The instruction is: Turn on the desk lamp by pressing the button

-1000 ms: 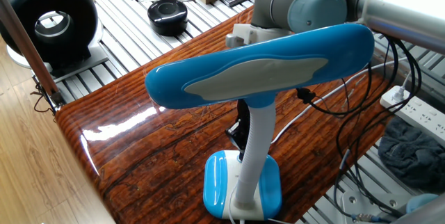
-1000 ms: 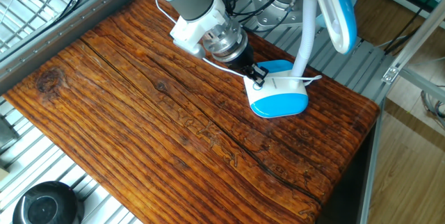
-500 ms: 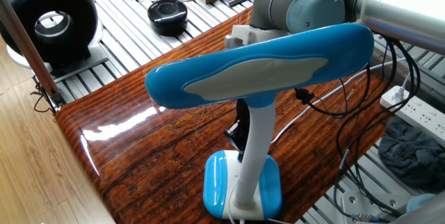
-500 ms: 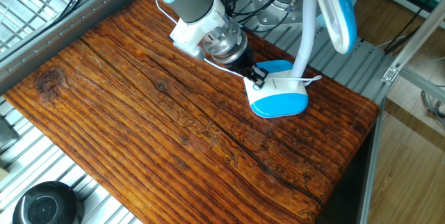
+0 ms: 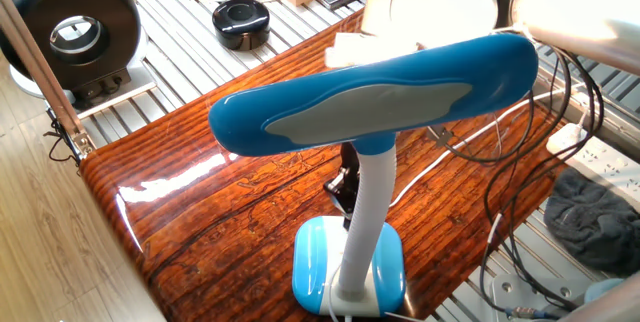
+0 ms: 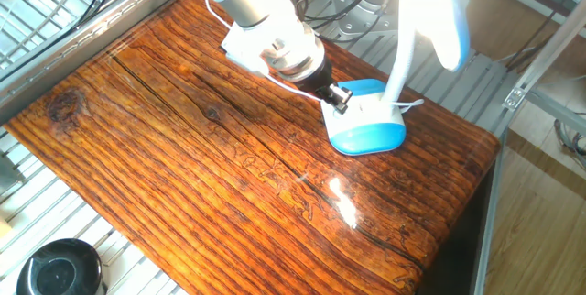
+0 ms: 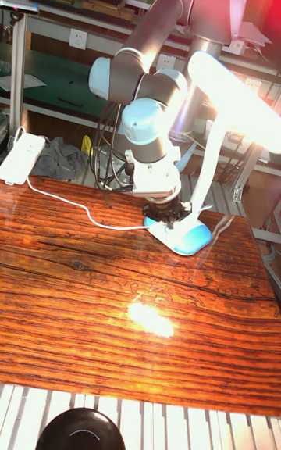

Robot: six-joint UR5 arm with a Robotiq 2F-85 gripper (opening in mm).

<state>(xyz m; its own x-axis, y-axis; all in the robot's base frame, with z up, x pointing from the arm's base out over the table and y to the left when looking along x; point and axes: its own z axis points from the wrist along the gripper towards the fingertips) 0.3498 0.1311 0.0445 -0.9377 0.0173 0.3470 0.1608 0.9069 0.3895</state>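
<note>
The desk lamp is lit: its sky-blue head (image 5: pixel 370 97) glows white in the other fixed view (image 6: pixel 438 6) and in the tall view (image 7: pixel 234 110). A bright reflection lies on the wooden table (image 6: pixel 183 167). The gripper (image 6: pixel 338 99) points down at the far edge of the blue-and-white base (image 6: pixel 371 128). Its dark fingertips are pressed together as one narrow tip against the base, which hides the button. In the tall view the gripper (image 7: pixel 170 219) stands on the left end of the base (image 7: pixel 193 239). From the first fixed view the white neck (image 5: pixel 365 222) mostly hides it.
A black round fan-like device (image 5: pixel 70 27) and a small black disc (image 5: pixel 241 20) stand off the table's far side. A white power strip (image 7: pixel 17 157) and its cable (image 7: pixel 86 216) lie at the table's left rear. In the other fixed view the same disc sits beyond the near corner.
The lamp has come on: its head now glows, glare washes over the arm and a bright spot appears on the table. The gripper stays at the base.
</note>
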